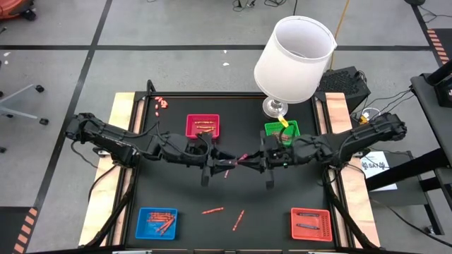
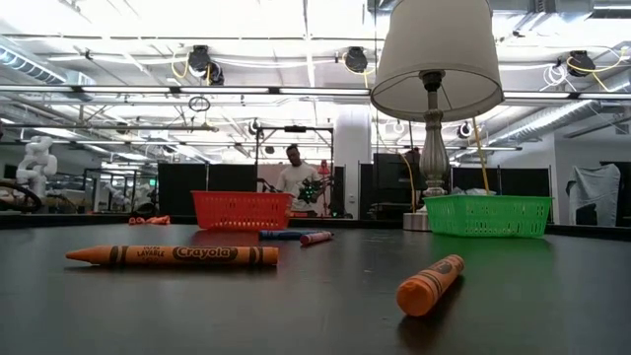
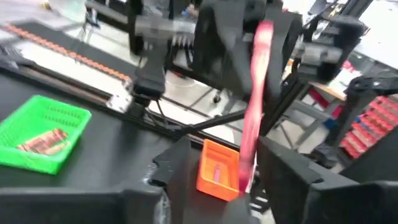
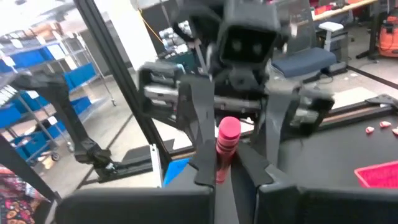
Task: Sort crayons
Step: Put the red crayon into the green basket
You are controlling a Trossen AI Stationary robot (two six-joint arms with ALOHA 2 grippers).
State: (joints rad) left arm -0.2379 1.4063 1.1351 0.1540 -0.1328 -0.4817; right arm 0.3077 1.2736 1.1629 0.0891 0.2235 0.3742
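While both arms meet over the middle of the black table (image 1: 176,190), a pink crayon (image 1: 245,158) hangs in the air between them, passing from one to the other. The right gripper (image 1: 260,160) is clamped shut on one end of it; in its wrist view the stick (image 4: 225,149) stands pinched between the two fingers. The left gripper (image 1: 224,164) faces it with its fingers parted around the other end, so the right one seems to carry the weight alone.

A crayon is light and stiff but brittle — wax snaps if it is bent or pulled sideways by two grips at once. The paper wrapper gives better purchase than the bare waxy tip, so the middle of the wrapped shaft is the place to pinch, gently.

Other crayons are spread about: two loose ones (image 1: 212,210) lie on the table near its front edge, a few pink ones (image 1: 161,104) sit at the far left corner, and more rest in the red tray (image 1: 203,126), the green tray (image 1: 282,130), the blue tray (image 1: 157,222) and the orange tray (image 1: 311,224). A lamp (image 1: 293,60) stands by the green tray.
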